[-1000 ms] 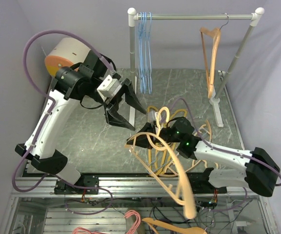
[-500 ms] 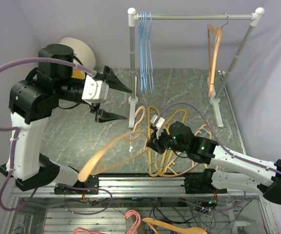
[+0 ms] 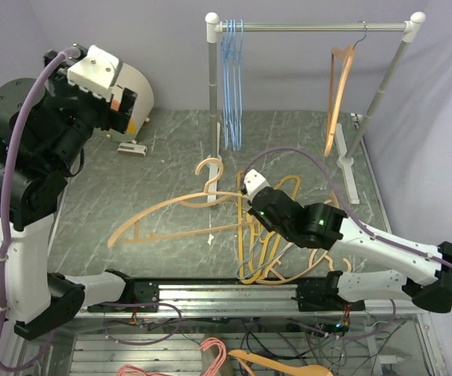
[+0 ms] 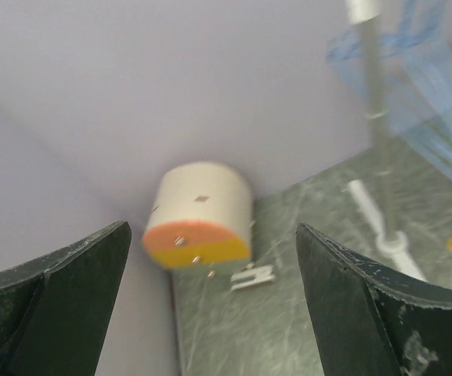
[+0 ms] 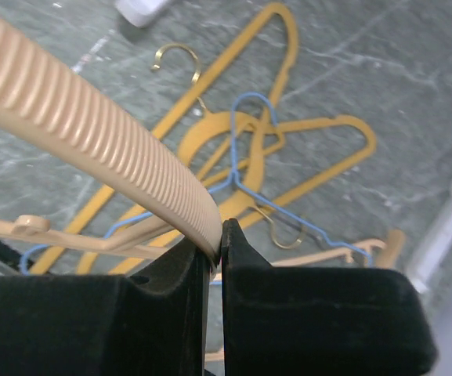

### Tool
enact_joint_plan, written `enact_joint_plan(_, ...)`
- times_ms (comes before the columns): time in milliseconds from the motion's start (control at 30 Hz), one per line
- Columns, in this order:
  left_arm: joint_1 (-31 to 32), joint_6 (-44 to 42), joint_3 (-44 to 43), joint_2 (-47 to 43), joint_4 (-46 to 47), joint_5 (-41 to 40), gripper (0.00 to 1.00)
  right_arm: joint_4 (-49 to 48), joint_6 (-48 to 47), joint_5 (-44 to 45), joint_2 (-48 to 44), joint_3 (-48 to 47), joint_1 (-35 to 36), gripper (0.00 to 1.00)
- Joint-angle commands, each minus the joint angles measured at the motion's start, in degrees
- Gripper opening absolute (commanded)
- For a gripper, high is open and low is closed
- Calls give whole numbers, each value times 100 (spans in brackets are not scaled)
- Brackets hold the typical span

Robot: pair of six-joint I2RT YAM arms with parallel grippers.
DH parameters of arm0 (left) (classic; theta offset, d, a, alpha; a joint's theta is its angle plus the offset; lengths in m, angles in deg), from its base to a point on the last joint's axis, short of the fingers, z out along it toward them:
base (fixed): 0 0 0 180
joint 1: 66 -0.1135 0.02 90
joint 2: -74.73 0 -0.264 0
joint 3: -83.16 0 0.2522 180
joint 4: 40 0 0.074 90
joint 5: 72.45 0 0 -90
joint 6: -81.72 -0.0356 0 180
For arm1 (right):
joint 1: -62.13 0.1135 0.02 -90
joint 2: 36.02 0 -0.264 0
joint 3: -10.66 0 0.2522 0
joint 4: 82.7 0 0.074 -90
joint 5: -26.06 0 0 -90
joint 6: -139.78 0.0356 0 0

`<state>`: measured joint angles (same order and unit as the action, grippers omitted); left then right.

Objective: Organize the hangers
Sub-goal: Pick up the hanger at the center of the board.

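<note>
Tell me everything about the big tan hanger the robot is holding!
The tan hanger looks plastic: a curved arm with ribbed grooves, a thin lower bar and a hook top. It stretches leftward, low over the grey table. The right gripper is shut on one arm's end.

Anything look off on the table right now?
Yes: a blue wire hanger lies tangled through the orange hangers heaped on the table, while the right gripper pinches a tan hanger.

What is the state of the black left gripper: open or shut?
Open: the black left gripper has both fingers wide apart, holding nothing.
</note>
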<state>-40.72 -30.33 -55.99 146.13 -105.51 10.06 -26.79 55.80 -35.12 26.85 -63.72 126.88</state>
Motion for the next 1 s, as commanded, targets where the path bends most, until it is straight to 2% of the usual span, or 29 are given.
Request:
enact_joint_plan(0,-260,-152,450,-488,272,-1650,97,993,-55,1338,444,-395,376,0)
enact_joint_plan(100,-314,-403,826,-743,231,-2034,97,1564,-138,2098,798,-419,712,0)
enact_joint_plan(167,-380,-504,1109,-901,268,-2226,96,1617,-345,2325,806,-259,738,0)
enact_joint_plan(267,-525,-521,1460,-1050,184,-2164,95,1595,-576,2620,525,162,738,0)
enact_joint_plan(433,-748,-547,1770,-1141,24,-2054,92,1991,-297,2851,56,618,606,0)
enact_joint_plan(633,-882,-582,2044,-1189,-26,-1926,93,1788,-803,3113,-60,1098,-253,0)
enact_joint_plan(767,-925,-598,2171,-1176,68,-1969,93,1211,-1759,3180,-58,1467,-1467,0)
enact_joint_plan(833,-945,-567,2153,-1163,26,-1858,94,830,-2126,3237,-205,1478,-1831,0)
enact_joint_plan(967,-955,-556,2193,-1140,8,-1790,94,485,-2250,3472,-377,1127,-2292,0)
